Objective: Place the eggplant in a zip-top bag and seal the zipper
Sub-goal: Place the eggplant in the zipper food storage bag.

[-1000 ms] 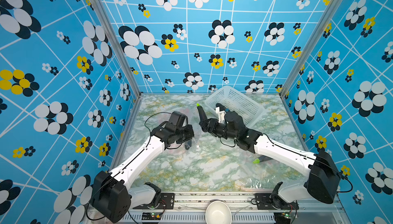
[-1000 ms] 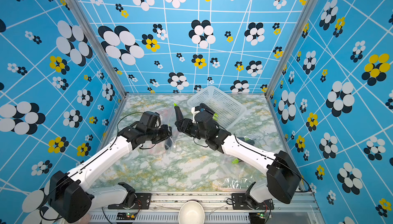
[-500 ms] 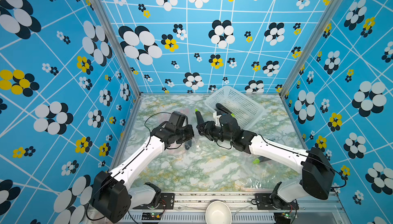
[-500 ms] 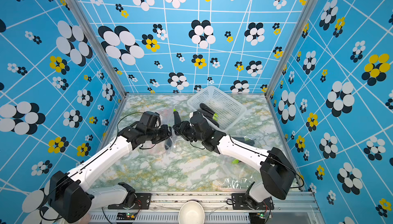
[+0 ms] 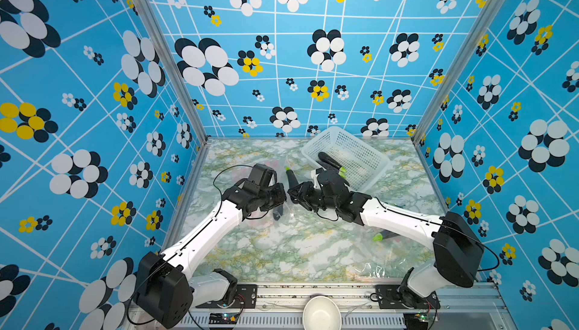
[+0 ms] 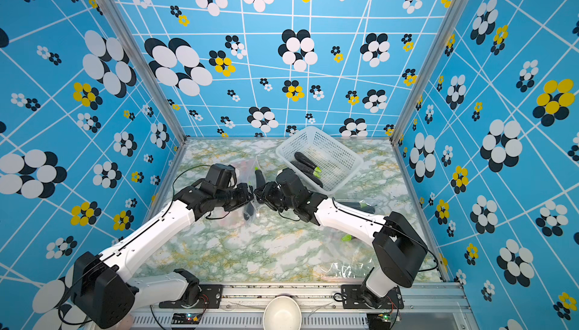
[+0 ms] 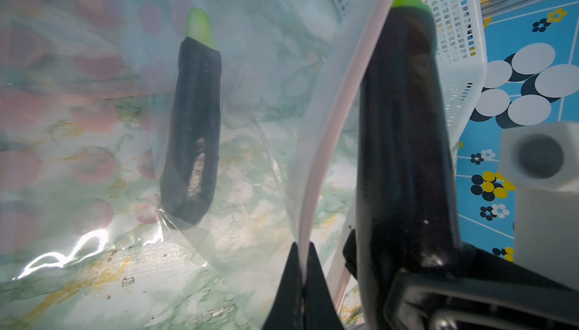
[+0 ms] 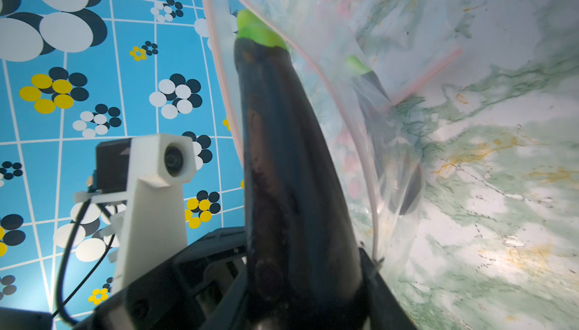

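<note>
Grippers meet at the middle of the marbled table (image 5: 297, 250) in both top views, almost tip to tip. The left gripper (image 7: 302, 250) has its jaws pressed fully together on the pink zipper strip of the zip-top bag (image 7: 257, 62), and it keeps this edge lifted, so the clear film hangs from it toward the table. The right gripper (image 8: 302, 278) is closed to a middle width around the thick lower end of the eggplant (image 8: 282, 156). The eggplant stands nearly upright, with its green stem end pointing to the top of the frame.

In the left wrist view the eggplant (image 7: 404, 140) is just beside the lifted strip, on its right side. In the right wrist view its green cap touches the film at the mouth of the bag, and one pink strip runs on each side of it. If the tip is already inside, I cannot tell.

A second eggplant (image 7: 194, 131) lies inside the bag, on the table, at the centre left of the left wrist view.

In a top view, a white basket (image 5: 354, 146) stands at the upper right of the table with more dark eggplants (image 5: 329, 160) in it. A white bowl (image 5: 321, 314) is at the bottom edge.
</note>
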`<action>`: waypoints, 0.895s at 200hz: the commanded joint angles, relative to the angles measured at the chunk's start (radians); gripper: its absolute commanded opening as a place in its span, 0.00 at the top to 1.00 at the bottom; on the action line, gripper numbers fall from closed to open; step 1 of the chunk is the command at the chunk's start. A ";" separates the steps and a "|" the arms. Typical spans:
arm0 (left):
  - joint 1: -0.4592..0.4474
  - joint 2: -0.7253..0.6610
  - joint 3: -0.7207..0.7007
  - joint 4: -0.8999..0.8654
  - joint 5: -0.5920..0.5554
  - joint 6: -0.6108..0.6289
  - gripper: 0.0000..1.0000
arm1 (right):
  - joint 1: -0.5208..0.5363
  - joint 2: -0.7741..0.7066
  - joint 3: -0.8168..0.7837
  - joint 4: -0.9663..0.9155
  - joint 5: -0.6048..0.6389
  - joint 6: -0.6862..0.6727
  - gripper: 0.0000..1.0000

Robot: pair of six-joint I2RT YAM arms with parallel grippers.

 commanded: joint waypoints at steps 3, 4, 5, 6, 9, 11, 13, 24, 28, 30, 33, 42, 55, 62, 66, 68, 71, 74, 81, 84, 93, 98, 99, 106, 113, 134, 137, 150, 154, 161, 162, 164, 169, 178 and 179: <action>-0.007 -0.023 -0.008 0.034 0.025 -0.011 1.00 | 0.007 0.019 0.039 -0.040 -0.001 -0.028 0.56; -0.007 -0.023 -0.008 0.034 0.026 -0.011 1.00 | 0.007 0.020 0.039 -0.040 -0.001 -0.028 0.56; -0.007 -0.023 -0.008 0.035 0.027 -0.011 1.00 | 0.007 0.019 0.039 -0.041 -0.001 -0.030 0.56; -0.007 -0.022 -0.008 0.034 0.028 -0.011 1.00 | 0.007 0.020 0.041 -0.042 -0.001 -0.030 0.55; -0.007 -0.022 -0.008 0.036 0.029 -0.011 1.00 | 0.007 0.023 0.044 -0.044 -0.001 -0.033 0.55; -0.007 -0.022 -0.009 0.035 0.029 -0.013 1.00 | 0.007 0.023 0.046 -0.047 -0.001 -0.035 0.55; -0.006 -0.021 -0.008 0.037 0.030 -0.013 1.00 | 0.007 0.024 0.048 -0.048 -0.001 -0.036 0.55; -0.005 -0.021 -0.008 0.040 0.035 -0.013 1.00 | 0.007 0.031 0.056 -0.053 -0.001 -0.042 0.54; -0.006 -0.020 -0.007 0.040 0.034 -0.013 1.00 | 0.007 0.033 0.058 -0.055 0.000 -0.044 0.54; -0.006 -0.021 -0.007 0.040 0.035 -0.013 1.00 | 0.007 0.033 0.060 -0.055 0.001 -0.046 0.54; -0.006 -0.020 -0.007 0.040 0.035 -0.013 1.00 | 0.007 0.035 0.061 -0.056 0.001 -0.045 0.54; -0.008 -0.022 -0.007 0.040 0.036 -0.013 1.00 | 0.007 0.040 0.066 -0.059 0.002 -0.049 0.52; -0.007 -0.023 -0.006 0.042 0.036 -0.013 1.00 | 0.006 0.046 0.076 -0.064 0.003 -0.052 0.49; -0.008 -0.023 -0.006 0.042 0.035 -0.013 1.00 | 0.007 0.047 0.079 -0.066 0.004 -0.054 0.48; -0.008 -0.023 -0.006 0.040 0.035 -0.013 1.00 | 0.006 0.049 0.082 -0.069 0.005 -0.055 0.47; -0.007 -0.023 -0.005 0.040 0.035 -0.013 1.00 | 0.006 0.049 0.083 -0.071 0.005 -0.057 0.46; -0.008 -0.024 -0.005 0.041 0.035 -0.013 1.00 | 0.006 0.048 0.086 -0.074 0.006 -0.057 0.46; -0.007 -0.024 -0.005 0.040 0.034 -0.013 1.00 | 0.006 0.048 0.088 -0.077 0.007 -0.059 0.46; -0.008 -0.024 -0.006 0.040 0.035 -0.013 1.00 | 0.006 0.048 0.092 -0.085 0.010 -0.065 0.45; -0.007 -0.024 -0.006 0.040 0.033 -0.013 1.00 | 0.007 0.048 0.094 -0.088 0.011 -0.067 0.45; -0.007 -0.025 -0.004 0.039 0.034 -0.011 1.00 | 0.006 0.048 0.099 -0.101 0.013 -0.076 0.43; -0.007 -0.026 -0.004 0.037 0.032 -0.011 1.00 | 0.006 0.045 0.101 -0.110 0.017 -0.080 0.43; -0.006 -0.027 -0.004 0.037 0.032 -0.010 1.00 | 0.006 0.045 0.101 -0.112 0.018 -0.080 0.43; -0.006 -0.027 -0.002 0.035 0.030 -0.009 1.00 | 0.006 0.041 0.102 -0.122 0.025 -0.087 0.42; -0.007 -0.029 0.000 0.032 0.029 -0.008 1.00 | 0.005 0.039 0.103 -0.132 0.029 -0.092 0.41; -0.007 -0.030 0.007 0.021 0.023 -0.004 1.00 | 0.004 0.028 0.107 -0.166 0.047 -0.109 0.40; -0.007 -0.033 0.008 0.021 0.023 -0.004 1.00 | 0.003 0.026 0.108 -0.171 0.050 -0.114 0.40; -0.006 -0.035 0.011 0.018 0.021 -0.002 1.00 | 0.003 0.022 0.113 -0.192 0.059 -0.126 0.39; -0.007 -0.036 0.012 0.017 0.021 -0.002 1.00 | 0.003 0.021 0.115 -0.198 0.060 -0.128 0.39; -0.007 -0.037 0.013 0.016 0.019 -0.001 1.00 | 0.003 0.019 0.117 -0.205 0.062 -0.133 0.38; -0.006 -0.037 0.013 0.015 0.019 -0.001 1.00 | 0.003 0.020 0.117 -0.205 0.062 -0.133 0.38; -0.006 -0.038 0.013 0.016 0.019 -0.001 1.00 | 0.003 0.019 0.118 -0.207 0.062 -0.135 0.38; -0.006 -0.040 0.014 0.016 0.019 -0.001 1.00 | 0.002 0.019 0.119 -0.211 0.062 -0.137 0.38; -0.007 -0.041 0.015 0.016 0.018 -0.001 1.00 | 0.001 0.015 0.122 -0.215 0.064 -0.141 0.38; -0.006 -0.042 0.014 0.015 0.018 -0.001 1.00 | 0.001 0.015 0.122 -0.215 0.064 -0.141 0.37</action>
